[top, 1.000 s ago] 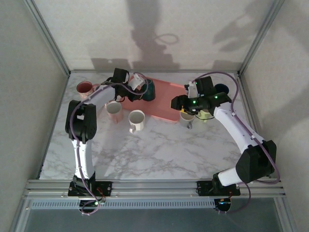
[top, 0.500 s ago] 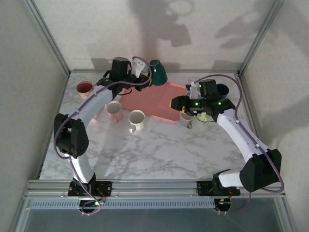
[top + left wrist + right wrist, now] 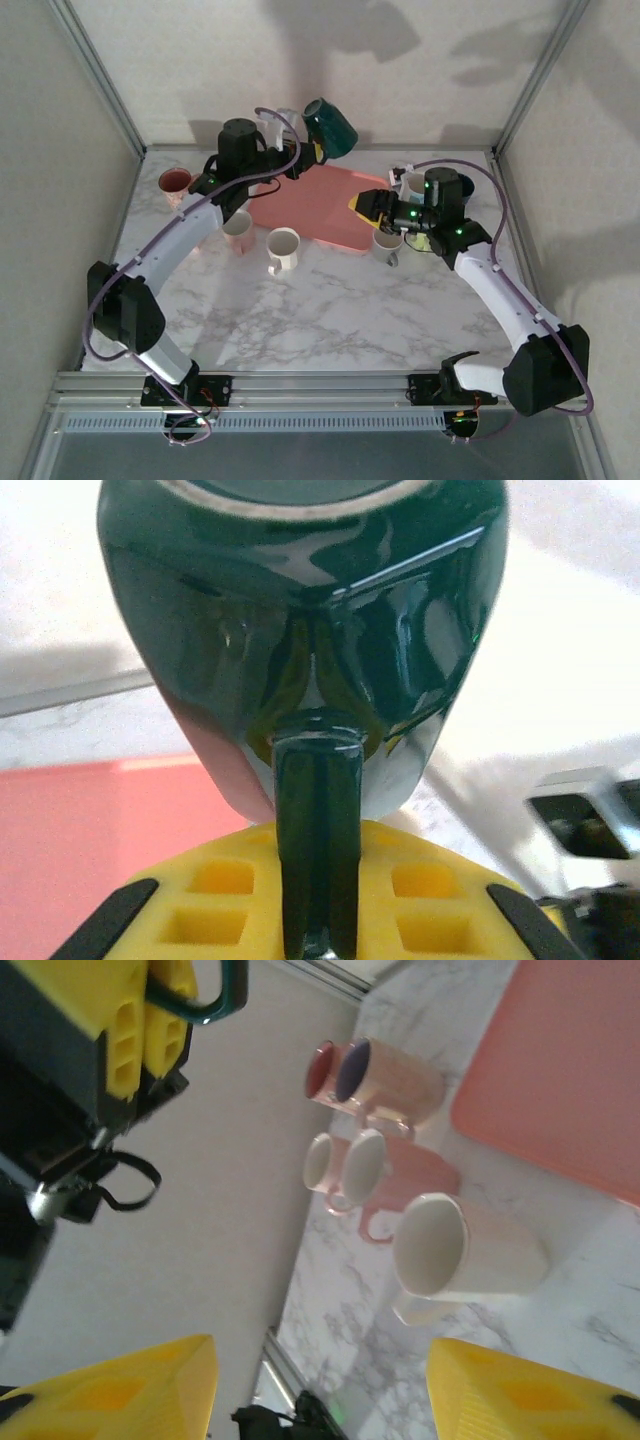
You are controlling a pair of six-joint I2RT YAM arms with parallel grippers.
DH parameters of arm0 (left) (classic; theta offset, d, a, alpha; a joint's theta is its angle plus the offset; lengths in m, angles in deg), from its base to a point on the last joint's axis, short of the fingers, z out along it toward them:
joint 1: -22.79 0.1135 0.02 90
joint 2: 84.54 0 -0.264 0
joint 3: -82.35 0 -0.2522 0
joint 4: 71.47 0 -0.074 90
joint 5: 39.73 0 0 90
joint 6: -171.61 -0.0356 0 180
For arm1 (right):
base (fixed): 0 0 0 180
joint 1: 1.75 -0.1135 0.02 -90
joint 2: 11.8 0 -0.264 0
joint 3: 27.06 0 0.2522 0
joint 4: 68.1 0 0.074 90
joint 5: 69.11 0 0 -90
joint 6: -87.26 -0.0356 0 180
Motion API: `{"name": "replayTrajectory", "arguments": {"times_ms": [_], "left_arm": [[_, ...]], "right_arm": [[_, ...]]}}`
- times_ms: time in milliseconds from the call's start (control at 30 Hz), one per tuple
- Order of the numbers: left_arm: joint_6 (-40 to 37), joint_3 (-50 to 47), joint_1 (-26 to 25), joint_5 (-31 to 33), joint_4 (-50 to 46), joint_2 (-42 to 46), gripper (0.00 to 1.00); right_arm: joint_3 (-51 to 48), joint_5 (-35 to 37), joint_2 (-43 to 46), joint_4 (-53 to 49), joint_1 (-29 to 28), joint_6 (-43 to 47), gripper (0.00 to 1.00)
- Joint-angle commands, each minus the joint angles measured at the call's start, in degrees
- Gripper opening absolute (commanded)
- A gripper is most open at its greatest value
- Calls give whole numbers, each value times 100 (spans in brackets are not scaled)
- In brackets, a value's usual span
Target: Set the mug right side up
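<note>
Our left gripper (image 3: 318, 905) is clamped on the handle (image 3: 318, 820) of the dark green mug (image 3: 330, 127), with the yellow pads (image 3: 225, 890) pressing on either side of it. 1 second ago that mug sat on the back-left corner of the pink tray (image 3: 335, 215). Half a second ago it had left the surface. Now it hangs higher, above the tray's rear edge and tilted, so the lift is done and the turn is, we judge, under way.

In the left wrist view a pale ring shows at the mug's far end, but we cannot tell whether that is the mouth or the foot, so we won't call it upright yet. As we read it, what remains is finishing the roll of the wrist and setting the mug down on its base.

Our right gripper (image 3: 320, 1390) hovers over the tray's right edge with its fingers spread and nothing between them, near a grey mug (image 3: 387, 241). Further out on the marble table (image 3: 330, 320), a white mug (image 3: 283, 246) stands just off the tray's near edge, and a pink mug (image 3: 176, 181) sits well to the left.
</note>
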Motion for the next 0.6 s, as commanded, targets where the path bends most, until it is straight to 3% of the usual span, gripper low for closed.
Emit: {"name": "replayTrajectory", "arguments": {"times_ms": [0,200,567], "left_arm": [[1078,-123,-86,27,1652,492,0],[1858,-331,-133,33,2356,591,0],[2940,-820,-236,121,3417,586,0]], "right_arm": [[-229,-322,49,1599,51,-1053,58],[-499,-234,-74,3159,48,-2099,56],[-528,236,-402,4579,45,-3160,53]]}}
